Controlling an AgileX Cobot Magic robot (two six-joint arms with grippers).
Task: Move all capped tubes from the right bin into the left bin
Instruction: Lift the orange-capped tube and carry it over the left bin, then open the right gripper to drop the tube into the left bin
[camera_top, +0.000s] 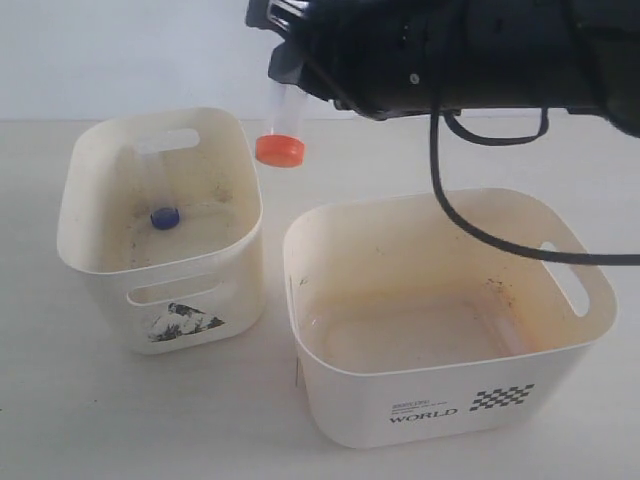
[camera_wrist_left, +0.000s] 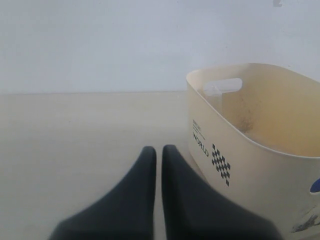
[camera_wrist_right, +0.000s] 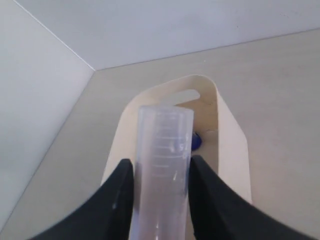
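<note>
A pale matte tabletop (camera_top: 40, 420) runs back to a plain white wall (camera_top: 100, 50). The right pincer (camera_wrist_right: 161, 172) is clamped on a clear plastic tube (camera_wrist_right: 162, 150) with moulded graduation rings, one black finger on either side. In the exterior view the dark arm (camera_top: 460, 50) covers the pincer. Only the tube's lower length and its orange-red screw cap (camera_top: 280, 150) hang out, cap down, just above the far right corner of the narrow cream plastic bin (camera_top: 75, 200), which has a picture sticker on its front. One blue cap (camera_top: 165, 217) lies inside that bin, and the clear body it belongs to is hard to make out. To the right of that bin stands the wide cream plastic bin (camera_top: 300, 300) lettered WORLD. That makes two bins and two caps. The left pincer (camera_wrist_left: 158, 152) has its jaws together, with nothing between them.
</note>
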